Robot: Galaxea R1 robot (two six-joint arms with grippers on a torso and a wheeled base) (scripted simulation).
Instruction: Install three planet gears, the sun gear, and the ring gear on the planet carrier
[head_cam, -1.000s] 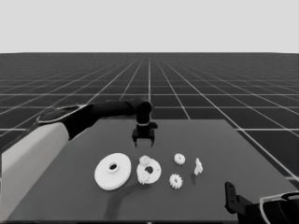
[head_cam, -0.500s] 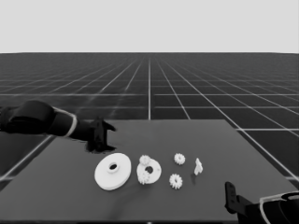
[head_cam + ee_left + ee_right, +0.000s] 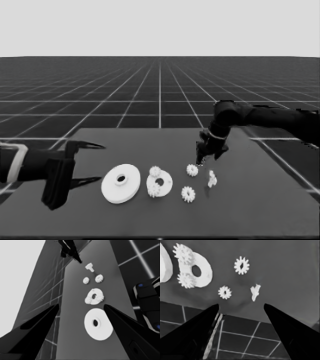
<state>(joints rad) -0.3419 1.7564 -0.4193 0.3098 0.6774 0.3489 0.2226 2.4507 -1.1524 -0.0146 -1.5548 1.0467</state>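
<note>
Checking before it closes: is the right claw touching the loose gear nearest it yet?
Apart. The right wrist view shows bare table between the right claw and that gear, fingers open.

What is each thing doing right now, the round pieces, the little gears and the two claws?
Larger round part: flat on the table, nothing on it.
Smaller round part: flat, two gears sitting on it.
Two loose gears: flat on the table, apart.
Thin white piece: on the table, untouched.
Left gripper: open, empty, parked at the table's left end.
Right gripper: open, empty, above a loose gear.
</note>
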